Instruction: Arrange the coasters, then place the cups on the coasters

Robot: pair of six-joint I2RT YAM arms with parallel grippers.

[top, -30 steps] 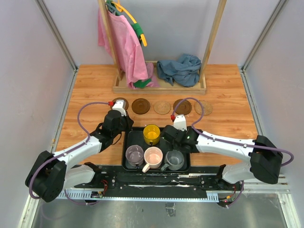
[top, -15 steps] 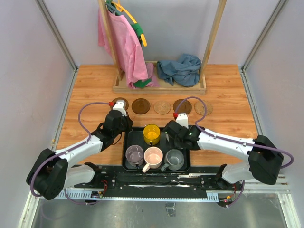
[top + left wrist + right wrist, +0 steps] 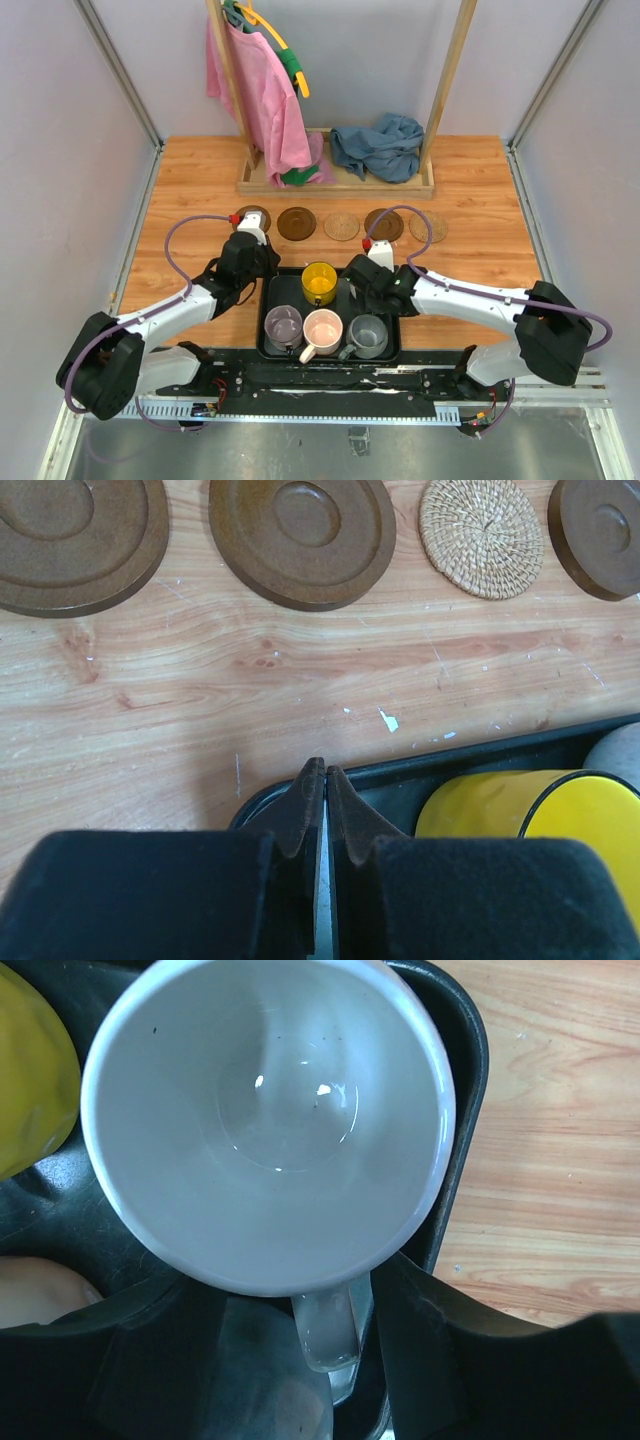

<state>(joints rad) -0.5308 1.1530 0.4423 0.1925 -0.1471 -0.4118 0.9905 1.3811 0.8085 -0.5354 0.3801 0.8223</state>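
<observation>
Hiding the white cup [image 3: 270,1120] overhead, right gripper [image 3: 305,1300] straddles its handle [image 3: 330,1335].

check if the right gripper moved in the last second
Yes, slightly: the right gripper edged down around the white cup's handle on the black tray.

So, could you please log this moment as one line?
coasters: row on table; white cup: in tray; right fingers: open astride its handle; left fingers: shut
</observation>
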